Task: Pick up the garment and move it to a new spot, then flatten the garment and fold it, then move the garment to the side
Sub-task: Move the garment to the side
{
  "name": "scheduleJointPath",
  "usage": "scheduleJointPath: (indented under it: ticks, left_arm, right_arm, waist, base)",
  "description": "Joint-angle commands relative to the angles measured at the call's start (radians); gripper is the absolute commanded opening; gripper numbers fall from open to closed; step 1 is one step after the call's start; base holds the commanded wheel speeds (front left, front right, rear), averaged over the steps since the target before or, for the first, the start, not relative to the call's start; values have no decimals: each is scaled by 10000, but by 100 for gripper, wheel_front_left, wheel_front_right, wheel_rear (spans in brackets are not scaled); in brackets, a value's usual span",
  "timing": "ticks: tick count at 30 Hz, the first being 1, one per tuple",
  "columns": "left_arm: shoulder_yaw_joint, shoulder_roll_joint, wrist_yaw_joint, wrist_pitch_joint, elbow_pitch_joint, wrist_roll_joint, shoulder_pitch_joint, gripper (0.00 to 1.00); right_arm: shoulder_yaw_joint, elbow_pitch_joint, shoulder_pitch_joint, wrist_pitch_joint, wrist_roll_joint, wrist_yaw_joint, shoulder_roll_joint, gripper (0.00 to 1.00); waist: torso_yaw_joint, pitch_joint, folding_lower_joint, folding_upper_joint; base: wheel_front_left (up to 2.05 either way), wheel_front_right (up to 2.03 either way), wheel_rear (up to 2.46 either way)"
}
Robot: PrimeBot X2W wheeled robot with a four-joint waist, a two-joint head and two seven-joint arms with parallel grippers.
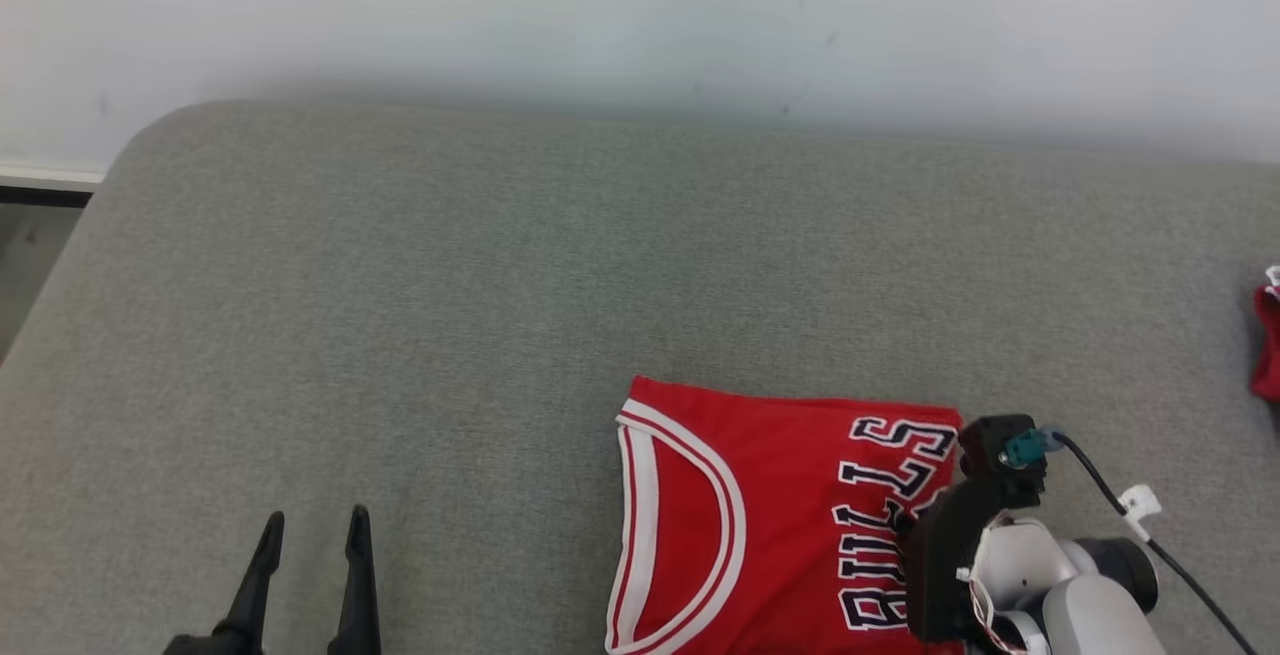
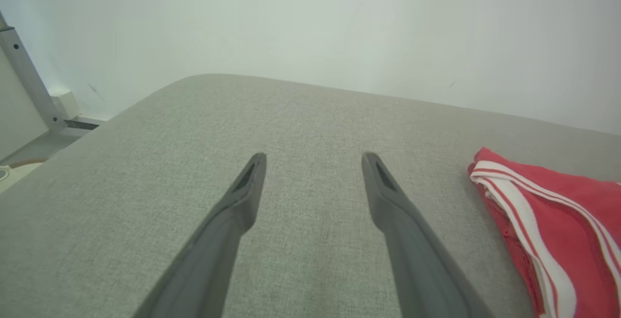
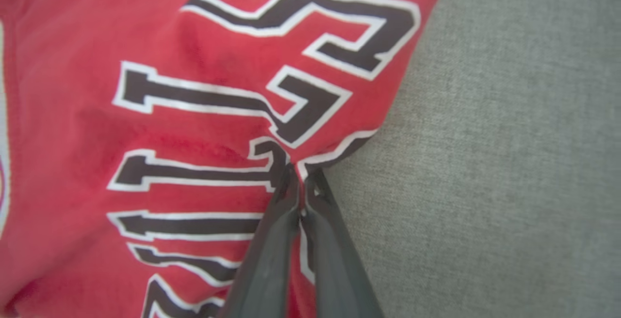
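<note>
Head view: red jersey (image 1: pixel 760 525) is lying folded on the grey cushion (image 1: pixel 400 315), lower right.
Left wrist view: left gripper (image 2: pixel 314 155) is hovering wide open, empty, the jersey off to its side.
Right wrist view: right gripper (image 3: pixel 303 175) is pinching the jersey's edge, fingers closed together.

Word on the red jersey (image 1: pixel 770 535): BULLS
Letters: big, black, with white edges
Head view: the word runs sideways, B at the bottom, S at the top
Right wrist view: S, L, L easy to read
</note>
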State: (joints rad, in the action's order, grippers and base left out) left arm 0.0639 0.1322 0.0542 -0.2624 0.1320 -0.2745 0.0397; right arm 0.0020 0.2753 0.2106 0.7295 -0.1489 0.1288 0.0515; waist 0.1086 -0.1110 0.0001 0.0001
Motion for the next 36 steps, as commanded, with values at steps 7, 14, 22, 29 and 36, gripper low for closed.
scheduleJointPath:
  ticks: [7, 14, 22, 29, 36]
  left_arm:
    - [-161, -71, 153, -38, -786, 169, -539, 100]
    - [-75, -32, 307, -36, -1156, 313, -1152, 100]
    - [209, 229, 484, -36, -1355, 556, -1726, 100]
    - [409, 564, 575, 71, -1515, 605, -2209, 100]
    - [619, 891, 628, 339, -1774, 606, -2608, 100]
  right_arm:
    - [731, -592, 1646, 209, 217, 25, 993, 0]
    - [1031, -761, 3699, 480, -101, 19, 2001, 0]
    - [99, -759, 4953, 807, -78, 16, 2663, 0]
    - [-647, -1128, 5475, 681, 135, 16, 3277, 0]
    - [-1218, -1003, 5944, 523, 343, 16, 3970, 0]
  waist:
    - [-961, -594, -1, -1]
    - [-2091, -1576, -1, -1]
    - [-3152, -2496, -1, -1]
    - [-3827, -3227, -1, -1]
    - [-3894, -3908, -1, -1]
  base:
    - [0, 0, 0]
    - [0, 0, 0]
    - [0, 0, 0]
    - [0, 0, 0]
    - [0, 0, 0]
